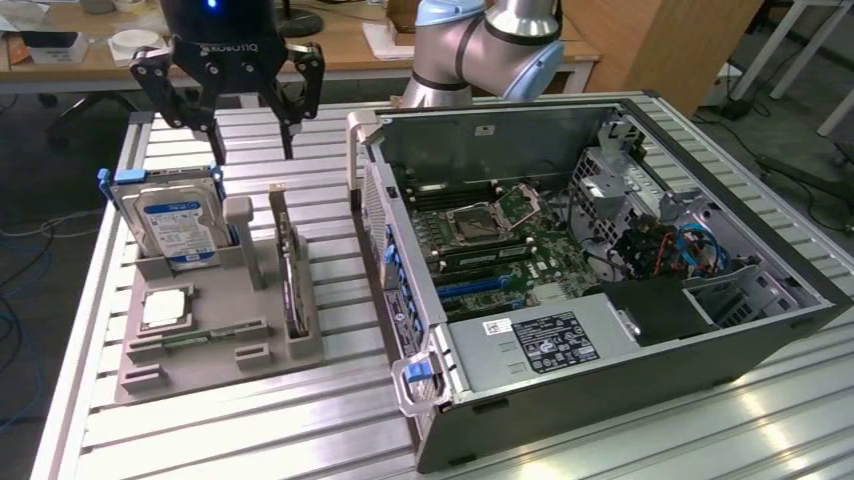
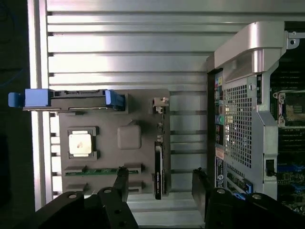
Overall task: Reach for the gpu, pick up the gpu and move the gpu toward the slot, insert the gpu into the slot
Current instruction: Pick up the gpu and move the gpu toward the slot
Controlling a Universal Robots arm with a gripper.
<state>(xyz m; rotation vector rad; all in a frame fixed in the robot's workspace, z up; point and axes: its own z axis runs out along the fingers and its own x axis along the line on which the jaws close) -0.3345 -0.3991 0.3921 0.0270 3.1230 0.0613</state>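
The gpu [image 1: 290,272] stands on edge in a groove of the grey holder [image 1: 247,290], its silver bracket end toward the far side. My gripper [image 1: 252,155] hangs open above the holder's right side, over the gpu, not touching it. In the wrist view the gpu [image 2: 158,169] appears as a thin dark strip between my spread fingers [image 2: 121,181]. The slot [image 1: 470,287] is a long blue connector on the green motherboard inside the open computer case [image 1: 534,130].
A silver-and-blue hard drive [image 1: 171,220] stands upright in the holder beside the gpu. A processor chip [image 1: 163,308] and a memory stick [image 1: 200,338] lie in the holder too. The case's power supply [image 1: 547,340] sits near the slot. The slatted aluminium table [image 1: 200,440] carries everything.
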